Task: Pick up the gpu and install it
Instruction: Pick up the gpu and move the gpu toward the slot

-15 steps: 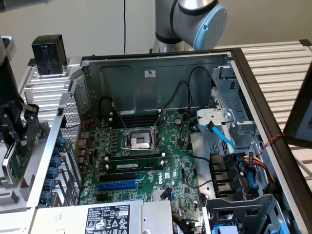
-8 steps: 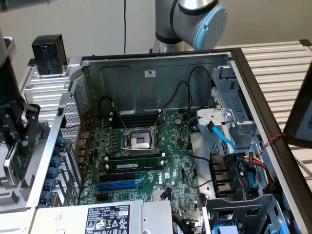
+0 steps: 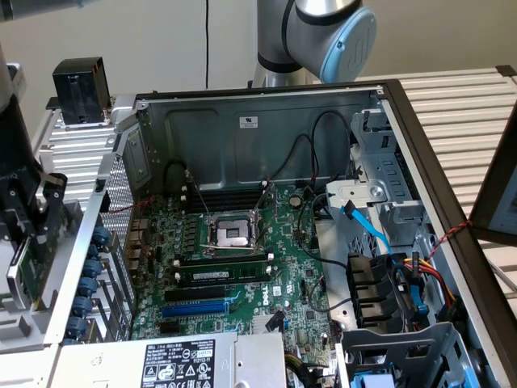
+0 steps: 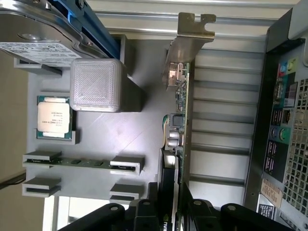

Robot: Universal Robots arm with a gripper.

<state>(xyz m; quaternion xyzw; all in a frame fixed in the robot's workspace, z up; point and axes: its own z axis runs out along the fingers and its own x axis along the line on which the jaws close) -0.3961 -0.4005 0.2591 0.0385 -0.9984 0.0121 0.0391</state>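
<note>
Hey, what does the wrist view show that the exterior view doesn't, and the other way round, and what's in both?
Wrist view: a gray parts tray carrying a loose processor, a memory stick and a hard drive.
Exterior view: the inside of the computer case, with the motherboard, its processor socket and a blue cable, plus the arm's blue-capped joint behind.
Both: the gripper shut on the gpu, outside the case.
</note>
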